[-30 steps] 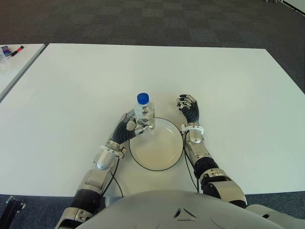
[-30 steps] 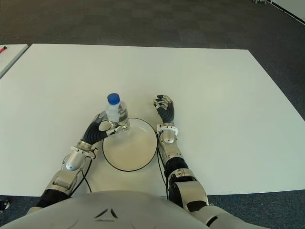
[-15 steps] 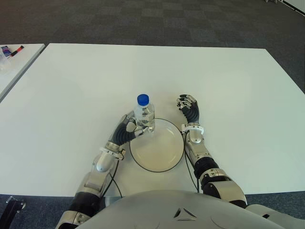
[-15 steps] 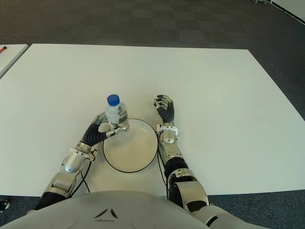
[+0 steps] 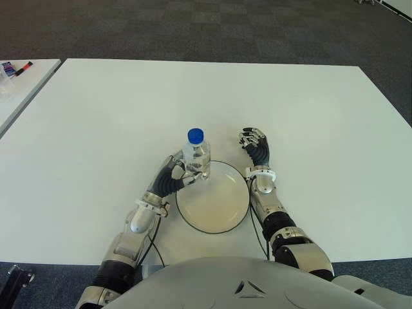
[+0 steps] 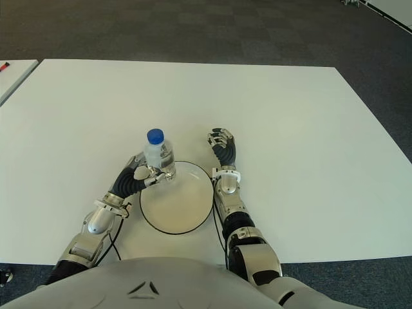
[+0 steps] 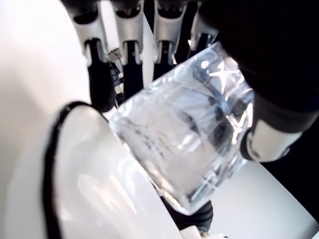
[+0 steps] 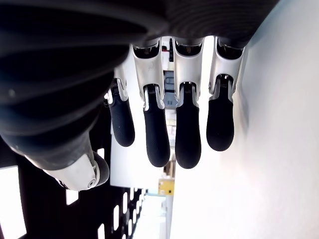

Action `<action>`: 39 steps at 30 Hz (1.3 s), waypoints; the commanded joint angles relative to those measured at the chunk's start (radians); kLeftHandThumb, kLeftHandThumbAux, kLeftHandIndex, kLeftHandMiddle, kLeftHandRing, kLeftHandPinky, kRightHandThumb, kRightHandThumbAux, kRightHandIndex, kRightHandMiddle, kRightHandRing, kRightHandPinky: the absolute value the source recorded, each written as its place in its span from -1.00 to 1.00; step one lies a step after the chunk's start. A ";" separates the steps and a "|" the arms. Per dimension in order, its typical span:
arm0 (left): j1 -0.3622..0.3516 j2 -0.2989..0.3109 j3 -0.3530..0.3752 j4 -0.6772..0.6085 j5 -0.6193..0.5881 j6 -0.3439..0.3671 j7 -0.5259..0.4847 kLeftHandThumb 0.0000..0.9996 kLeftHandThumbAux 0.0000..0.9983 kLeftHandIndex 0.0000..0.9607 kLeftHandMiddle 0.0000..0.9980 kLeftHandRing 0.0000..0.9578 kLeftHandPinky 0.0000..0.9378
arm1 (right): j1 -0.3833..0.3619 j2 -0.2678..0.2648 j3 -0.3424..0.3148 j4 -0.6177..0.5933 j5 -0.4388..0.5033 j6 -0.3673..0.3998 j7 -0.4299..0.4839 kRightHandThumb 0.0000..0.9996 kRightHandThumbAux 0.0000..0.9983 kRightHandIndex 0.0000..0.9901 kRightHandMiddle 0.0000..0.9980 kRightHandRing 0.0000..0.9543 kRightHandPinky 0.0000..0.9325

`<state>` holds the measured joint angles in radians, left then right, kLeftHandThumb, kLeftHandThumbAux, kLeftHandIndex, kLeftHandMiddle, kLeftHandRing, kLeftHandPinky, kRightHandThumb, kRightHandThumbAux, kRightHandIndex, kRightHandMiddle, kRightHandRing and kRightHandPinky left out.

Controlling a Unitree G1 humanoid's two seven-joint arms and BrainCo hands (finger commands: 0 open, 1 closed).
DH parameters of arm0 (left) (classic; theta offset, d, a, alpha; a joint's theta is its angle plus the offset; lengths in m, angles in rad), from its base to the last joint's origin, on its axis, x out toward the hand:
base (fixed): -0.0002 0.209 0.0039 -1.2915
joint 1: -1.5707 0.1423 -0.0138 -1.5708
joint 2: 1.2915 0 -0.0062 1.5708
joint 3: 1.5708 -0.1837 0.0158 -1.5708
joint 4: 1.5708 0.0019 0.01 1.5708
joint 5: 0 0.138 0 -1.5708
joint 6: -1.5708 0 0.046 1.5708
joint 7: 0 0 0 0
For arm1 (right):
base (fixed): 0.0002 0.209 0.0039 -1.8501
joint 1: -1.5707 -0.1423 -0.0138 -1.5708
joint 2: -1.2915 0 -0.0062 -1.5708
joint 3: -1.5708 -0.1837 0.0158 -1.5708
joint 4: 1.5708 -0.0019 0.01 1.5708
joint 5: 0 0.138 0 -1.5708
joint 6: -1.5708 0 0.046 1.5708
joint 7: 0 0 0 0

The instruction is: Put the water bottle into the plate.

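bare table (image 5: 309, 109), plate (image 5: 215, 206) interior free

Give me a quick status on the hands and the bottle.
Left hand gripping water bottle at plate rim. Right hand idle beside plate, holding nothing. Nothing in the way.

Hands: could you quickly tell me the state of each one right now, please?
Left hand: closed around the water bottle, at the far-left rim of the plate.
Right hand: open, holding nothing, beside the plate's right side.
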<state>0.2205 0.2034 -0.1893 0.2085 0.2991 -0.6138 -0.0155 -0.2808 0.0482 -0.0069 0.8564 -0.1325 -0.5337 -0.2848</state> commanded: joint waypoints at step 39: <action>-0.009 0.043 -0.029 0.076 0.139 -0.033 0.111 0.46 0.12 -0.69 -0.47 -0.37 -0.24 | 0.005 0.000 0.004 0.058 -0.005 0.020 -0.012 0.88 0.34 -0.29 -0.03 0.12 0.20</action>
<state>0.2117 0.2333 -0.2104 0.2525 0.4078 -0.6622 0.0897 -0.2909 0.0456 -0.0037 0.8776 -0.1336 -0.5348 -0.2928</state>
